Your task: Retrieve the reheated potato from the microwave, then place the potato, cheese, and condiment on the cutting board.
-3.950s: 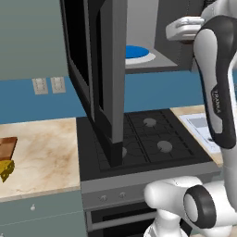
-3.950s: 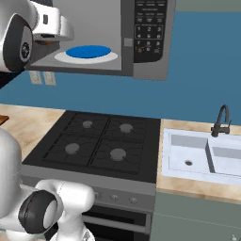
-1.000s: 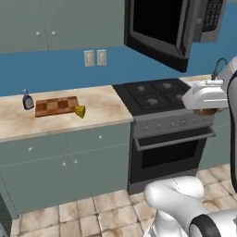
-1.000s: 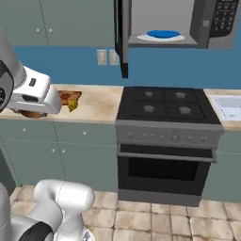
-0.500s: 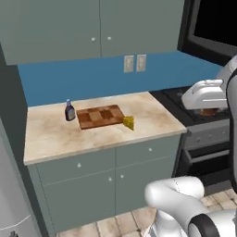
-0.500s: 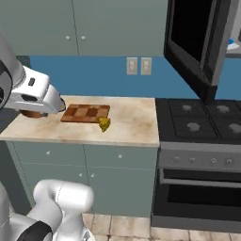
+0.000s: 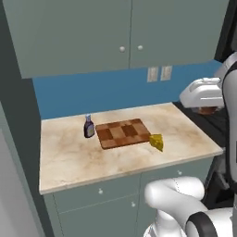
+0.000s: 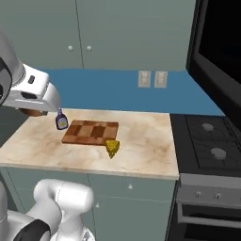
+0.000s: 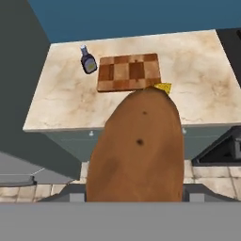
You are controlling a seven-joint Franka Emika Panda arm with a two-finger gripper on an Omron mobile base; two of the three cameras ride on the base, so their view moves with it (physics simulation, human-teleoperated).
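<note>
The brown potato [image 9: 139, 150] looms large in the hand view, and my gripper [image 7: 207, 110] is shut on it, held in the air off the counter's right end. On the counter lies the checkered cutting board [image 7: 124, 133] [image 8: 91, 132] [image 9: 128, 72]. The dark condiment bottle [image 7: 89, 126] [image 8: 61, 120] [image 9: 88, 62] stands upright just beside its left edge. The yellow cheese wedge [image 7: 157, 141] [image 8: 112, 148] rests by the board's near right corner; the potato hides part of the cheese [image 9: 163, 87] in the hand view. The microwave [image 8: 216, 52] hangs dark at the upper right.
A beige stone counter [image 7: 69, 157] carries the board, with grey-green cabinets above and below. A black stove [image 8: 212, 141] adjoins the counter on the right. A blue wall with outlets [image 8: 153, 79] runs behind. A dark tall panel [image 7: 14, 152] borders the counter's left.
The whole picture has shifted: the base has driven left, from the stove to the counter with the board. The potato stays in the gripper.
</note>
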